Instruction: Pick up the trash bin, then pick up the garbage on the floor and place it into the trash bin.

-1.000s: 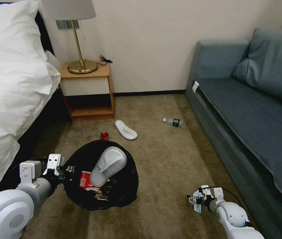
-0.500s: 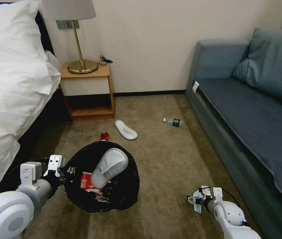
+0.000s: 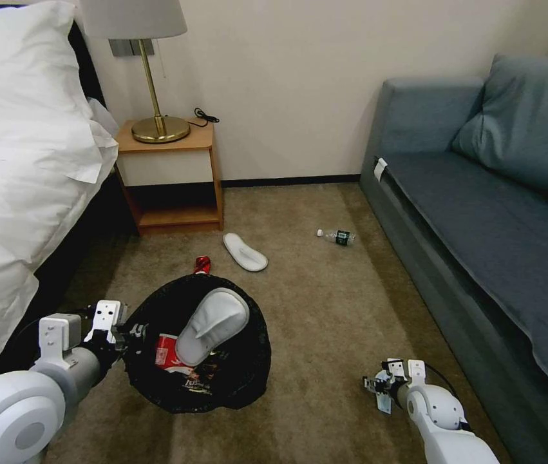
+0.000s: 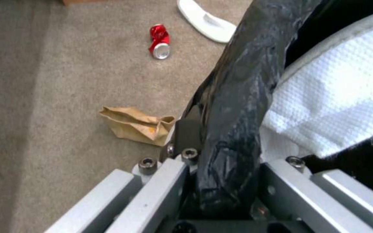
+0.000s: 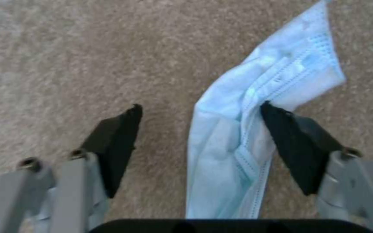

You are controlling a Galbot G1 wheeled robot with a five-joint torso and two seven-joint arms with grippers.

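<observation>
Left end effector grips the trash bin holding a slipper.

The tan carpeted floor carries a white slipper and a crushed red can near the nightstand, a clear bottle toward the sofa, a crumpled brown paper bag, and a pale blue mask.

Trash bin leaves most of the red can in view; mask cut off below.
</observation>
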